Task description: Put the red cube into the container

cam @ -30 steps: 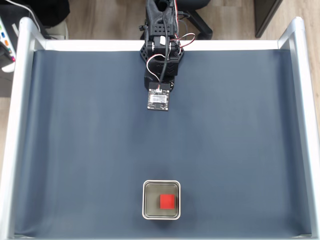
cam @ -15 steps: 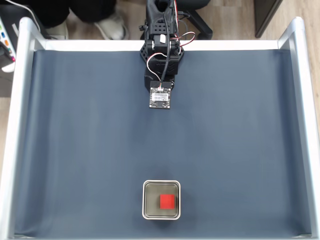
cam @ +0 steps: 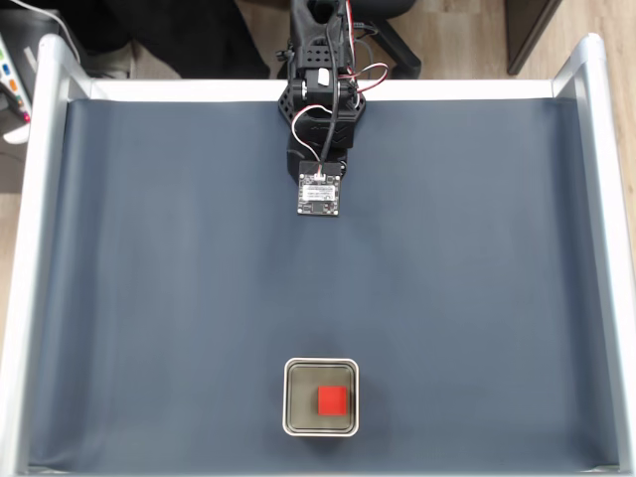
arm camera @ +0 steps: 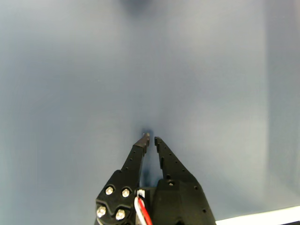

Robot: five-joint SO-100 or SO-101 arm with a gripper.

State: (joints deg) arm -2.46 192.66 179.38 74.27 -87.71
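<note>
In the fixed view the small bright red cube [cam: 333,400] lies inside the square metallic tin container w/ shiny silver rim [cam: 320,397], near the bottom edge of the picture, approx. in the middle between left and right. The cube sits a bit right of the tin's centre, on the dull grey-green bottom, not touching the walls. The dark blue mat [cam: 149,298] covers the table, w/ pale metal rails [cam: 30,248] on the left and right sides. The black arm [cam: 320,109] is folded at the far side, top centre, well apart from the container. In the wrist view the black two-finger gripper [arm camera: 150,139] points over bare mat; its jaws are nearly closed, only a thin gap at the tips, holding nothing.
</note>
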